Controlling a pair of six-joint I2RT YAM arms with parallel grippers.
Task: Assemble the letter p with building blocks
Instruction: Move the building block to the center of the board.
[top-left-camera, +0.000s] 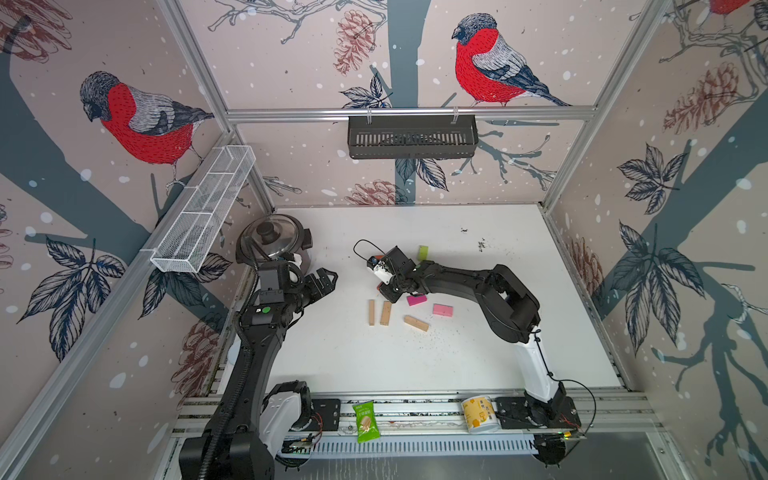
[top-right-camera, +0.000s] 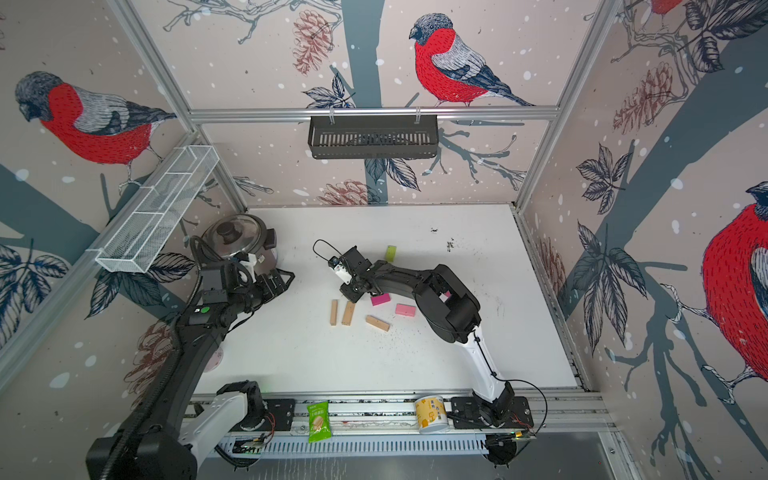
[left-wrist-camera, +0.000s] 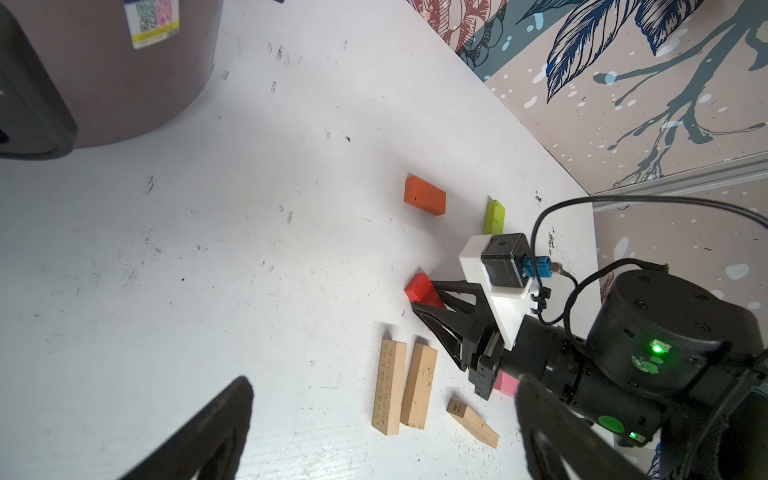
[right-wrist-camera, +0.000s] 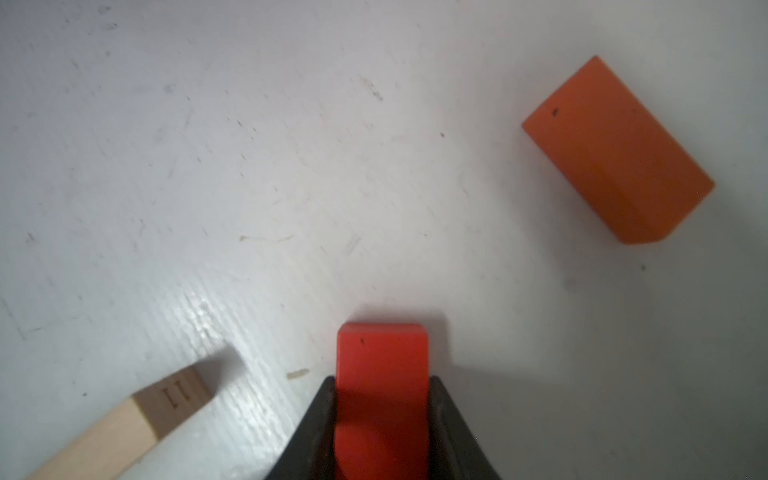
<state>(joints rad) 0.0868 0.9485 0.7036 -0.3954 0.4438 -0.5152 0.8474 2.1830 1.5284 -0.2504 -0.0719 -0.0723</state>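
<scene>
Altogether, three tan blocks show, two pink, one red, orange, lime.

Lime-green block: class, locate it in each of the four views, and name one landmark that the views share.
Both top views: the lime-green block lies just beyond the right arm.
Left wrist: next to the right arm's wrist camera, near the orange block.
Right wrist: not in it.
Shared landmark, top and left wrist views: the side-by-side tan blocks.

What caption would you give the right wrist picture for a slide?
The right arm's jaws grip a red block, an orange block lying apart on the white table.
</scene>
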